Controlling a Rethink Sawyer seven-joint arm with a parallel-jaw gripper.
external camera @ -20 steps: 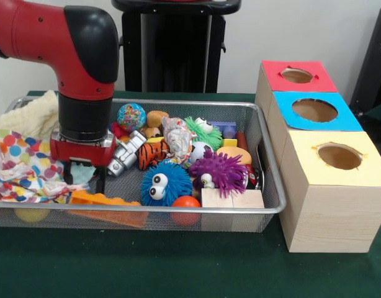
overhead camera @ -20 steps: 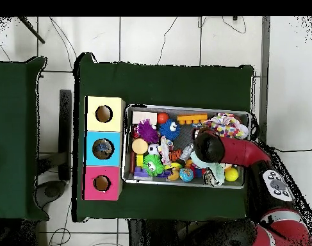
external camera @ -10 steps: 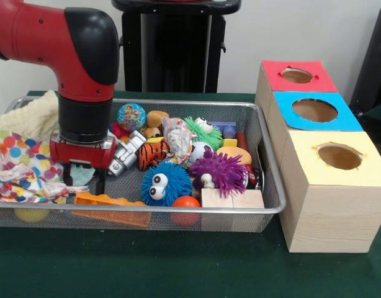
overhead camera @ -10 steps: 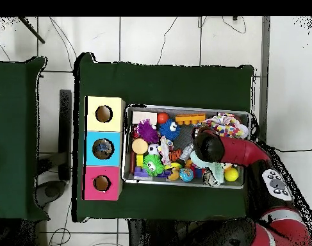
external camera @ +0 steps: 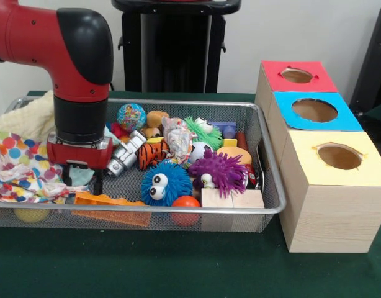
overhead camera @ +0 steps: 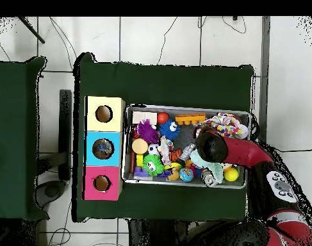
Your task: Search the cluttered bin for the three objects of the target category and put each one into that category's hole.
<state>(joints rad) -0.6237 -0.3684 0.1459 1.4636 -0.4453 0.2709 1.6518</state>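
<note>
The end effector (external camera: 82, 178) hangs inside the cluttered bin (external camera: 272, 180), its fingers spread apart and gripping nothing, tips low over a pale crumpled item. A polka-dot cloth (external camera: 17, 164) lies just beside it, an orange wedge (external camera: 107, 202) below. A crumpled bottle (external camera: 177, 139) sits mid-bin among plush toys. Three boxes (external camera: 330, 180) stand beside the bin on the counter (external camera: 178, 267).

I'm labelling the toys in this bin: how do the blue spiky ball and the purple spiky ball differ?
The blue spiky ball is blue; the purple spiky ball is purple. The blue one shows two big googly eyes facing the front camera, while the purple one shows only small eyes low on its side. The blue one lies nearer the gripper; the purple one lies nearer the boxes. Both are soft-spiked toys resting side by side in the wire bin.
</note>
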